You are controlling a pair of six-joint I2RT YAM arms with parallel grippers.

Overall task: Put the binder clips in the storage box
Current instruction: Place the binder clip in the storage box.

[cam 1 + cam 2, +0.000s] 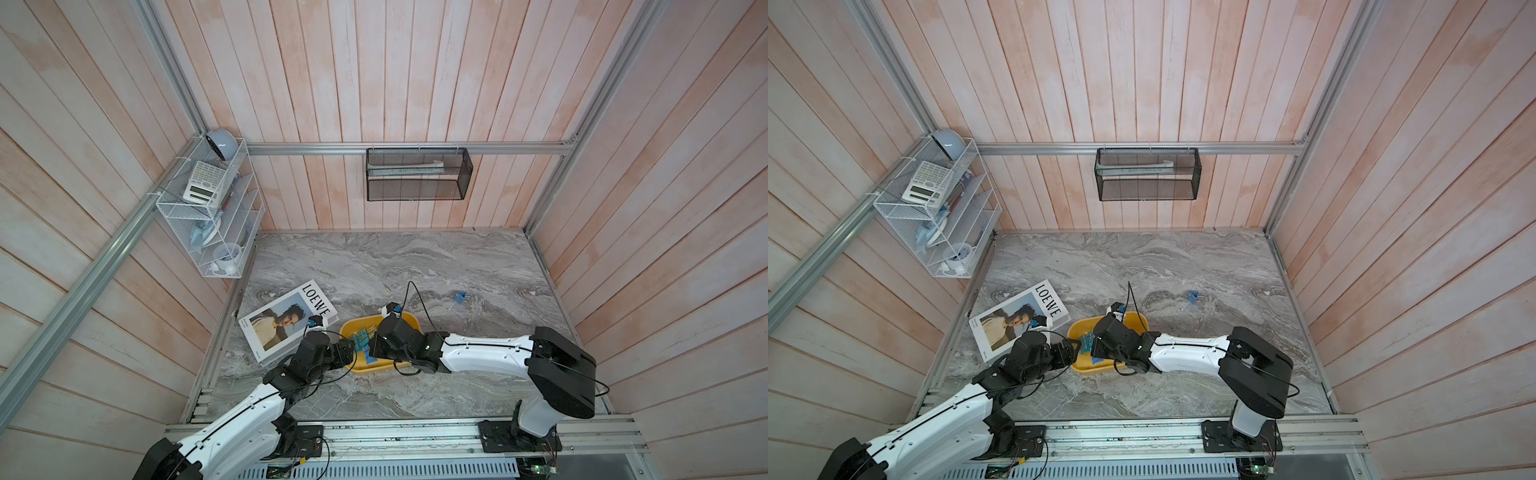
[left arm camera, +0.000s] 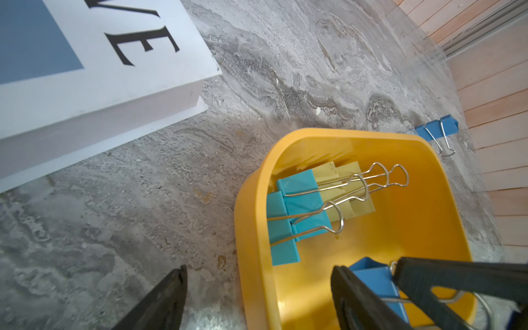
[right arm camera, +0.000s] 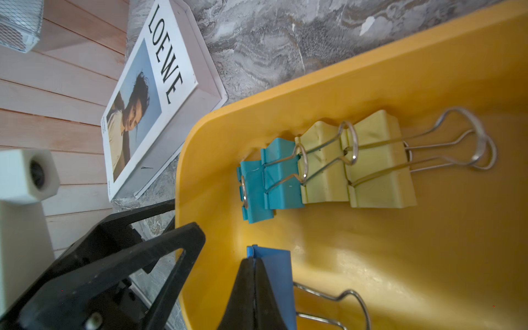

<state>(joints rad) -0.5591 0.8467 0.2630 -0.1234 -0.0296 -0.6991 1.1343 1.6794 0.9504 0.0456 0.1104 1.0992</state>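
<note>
Two teal binder clips and two pale yellow clips, wire handles out, lie abreast in the yellow storage box, low centre in both top views. The right claw is pinched shut on a blue clip inside; the left claw gapes empty at the rim. A second blue clip lies on the worktop, up and right of the box.

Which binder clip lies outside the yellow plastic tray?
The blue binder clip on the grey marble tabletop; the teal pair, pale yellow pair and other blue clip are in the tray.
</note>
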